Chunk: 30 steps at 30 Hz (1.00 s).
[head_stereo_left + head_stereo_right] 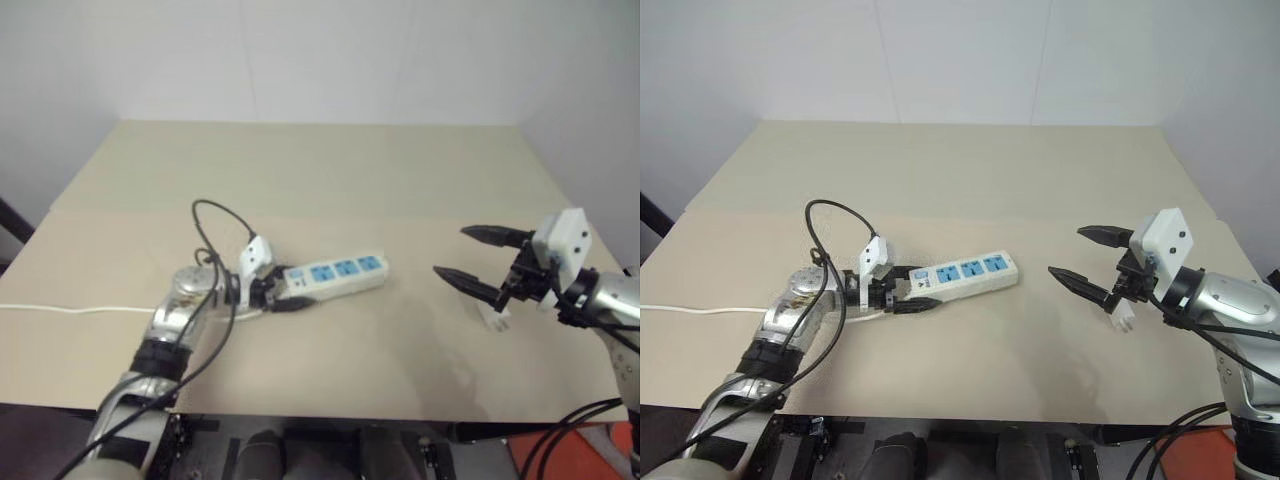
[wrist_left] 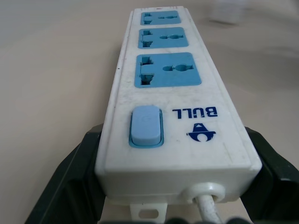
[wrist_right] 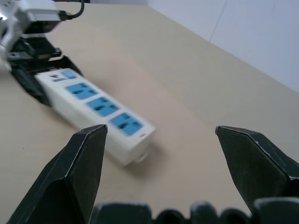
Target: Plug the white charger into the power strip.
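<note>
The power strip (image 1: pixel 335 274), a slim white bar with three blue socket faces, is held just above the tan table a little left of centre. My left gripper (image 1: pixel 283 292) is shut on its switch-and-cord end, and the black fingers (image 2: pixel 70 177) press both long sides of that end. The white charger (image 1: pixel 1124 318), a small white cube, sits on the table at the right, partly hidden behind my right gripper. That right gripper (image 1: pixel 1066 251) hovers open above the table with nothing between its fingers, pointing toward the strip (image 3: pixel 100 106) and well apart from it.
The strip's thin white cord (image 1: pixel 60 308) runs left across the table (image 1: pixel 320 170) and off its left edge. A black cable (image 1: pixel 215 215) loops up over my left wrist. White walls stand behind the table's far edge.
</note>
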{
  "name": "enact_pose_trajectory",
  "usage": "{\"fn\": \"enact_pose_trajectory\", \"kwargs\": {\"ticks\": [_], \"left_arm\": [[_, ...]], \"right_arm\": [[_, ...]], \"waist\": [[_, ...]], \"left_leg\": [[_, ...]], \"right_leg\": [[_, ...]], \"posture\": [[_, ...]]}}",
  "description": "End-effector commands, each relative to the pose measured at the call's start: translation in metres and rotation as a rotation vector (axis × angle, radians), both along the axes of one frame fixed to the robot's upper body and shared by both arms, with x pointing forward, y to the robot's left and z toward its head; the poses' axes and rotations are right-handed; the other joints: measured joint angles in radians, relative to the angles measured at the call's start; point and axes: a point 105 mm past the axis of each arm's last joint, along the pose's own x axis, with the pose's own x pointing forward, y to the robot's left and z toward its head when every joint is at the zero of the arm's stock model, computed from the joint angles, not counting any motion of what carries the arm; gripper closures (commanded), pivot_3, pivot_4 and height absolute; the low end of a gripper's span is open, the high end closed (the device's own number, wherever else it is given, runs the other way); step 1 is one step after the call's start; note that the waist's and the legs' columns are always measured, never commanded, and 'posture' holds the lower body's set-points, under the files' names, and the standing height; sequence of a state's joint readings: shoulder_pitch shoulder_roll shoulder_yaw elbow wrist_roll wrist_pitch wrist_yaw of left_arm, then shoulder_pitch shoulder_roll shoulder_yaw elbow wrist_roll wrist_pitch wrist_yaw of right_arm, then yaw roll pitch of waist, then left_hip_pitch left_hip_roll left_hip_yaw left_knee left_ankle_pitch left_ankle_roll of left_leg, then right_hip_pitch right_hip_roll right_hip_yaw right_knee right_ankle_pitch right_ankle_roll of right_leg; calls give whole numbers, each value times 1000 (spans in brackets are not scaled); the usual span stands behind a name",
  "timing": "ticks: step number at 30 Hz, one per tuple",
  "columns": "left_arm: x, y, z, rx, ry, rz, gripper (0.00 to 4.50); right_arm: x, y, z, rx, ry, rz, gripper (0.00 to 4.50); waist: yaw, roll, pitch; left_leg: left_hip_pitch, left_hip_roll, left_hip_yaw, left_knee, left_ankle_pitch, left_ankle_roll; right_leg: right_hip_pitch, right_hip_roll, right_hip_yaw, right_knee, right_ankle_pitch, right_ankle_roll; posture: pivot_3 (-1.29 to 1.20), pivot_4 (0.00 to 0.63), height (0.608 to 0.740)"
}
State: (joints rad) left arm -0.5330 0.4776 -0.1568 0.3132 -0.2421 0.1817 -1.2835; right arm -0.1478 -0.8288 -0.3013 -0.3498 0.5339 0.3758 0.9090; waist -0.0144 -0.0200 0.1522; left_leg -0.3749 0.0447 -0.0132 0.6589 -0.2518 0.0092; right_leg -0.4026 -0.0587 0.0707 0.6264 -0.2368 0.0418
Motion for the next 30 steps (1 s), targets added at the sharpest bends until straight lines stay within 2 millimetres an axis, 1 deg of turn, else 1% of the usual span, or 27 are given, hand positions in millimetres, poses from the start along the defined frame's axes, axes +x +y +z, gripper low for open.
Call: {"fn": "enact_pose_trajectory", "kwargs": {"ticks": [1,4,9,16,20,22,25,27,30], "left_arm": [[-13,-1,4,32,-100,-130,1166],[-18,-3,0,27,-90,-164,1166],[-19,-9,-12,60,-195,-182,1166],[-21,-11,-29,73,-220,-197,1166],[-23,-11,-38,87,-208,-213,1166],[-23,-11,-39,78,-197,-203,1166],[-24,-11,-40,75,-193,-200,1166],[-24,-11,-40,73,-187,-202,1166],[-24,-12,-40,72,-185,-205,1166]], "right_arm": [[-2,-5,17,5,-63,-16,112],[-2,-6,17,3,-62,-19,112],[-3,-11,17,-5,-61,-38,112],[-3,-17,18,-15,-61,-55,112],[-2,-21,15,-21,-41,-76,112],[3,-28,12,14,32,-142,112],[15,-43,8,-21,171,-292,112],[26,-55,11,-22,358,-414,112],[31,-61,16,-30,577,-520,112]], "waist": [[0,0,0],[1,0,0],[3,0,0],[3,0,0],[4,0,0],[4,0,0],[3,0,0],[-1,1,-1],[-2,4,-2]], "left_leg": [[0,0,0,0,0,0],[0,0,0,0,0,0],[-1,0,0,0,0,0],[0,0,0,0,0,0],[0,0,0,0,0,0],[0,0,0,0,0,0],[0,0,0,0,0,0],[0,0,0,0,0,0],[1,0,1,0,0,0]], "right_leg": [[0,0,0,0,0,0],[0,0,0,0,0,0],[0,0,0,-1,0,0],[0,0,0,0,0,0],[1,0,0,-1,0,0],[1,0,0,0,0,0],[1,0,0,0,0,0],[1,-1,0,0,0,0],[0,-1,1,0,0,-1]], "posture": [[0,150,740],[0,150,740],[0,150,740],[0,150,740],[0,150,740],[0,150,740],[0,150,740],[0,150,740],[0,150,740]]}}
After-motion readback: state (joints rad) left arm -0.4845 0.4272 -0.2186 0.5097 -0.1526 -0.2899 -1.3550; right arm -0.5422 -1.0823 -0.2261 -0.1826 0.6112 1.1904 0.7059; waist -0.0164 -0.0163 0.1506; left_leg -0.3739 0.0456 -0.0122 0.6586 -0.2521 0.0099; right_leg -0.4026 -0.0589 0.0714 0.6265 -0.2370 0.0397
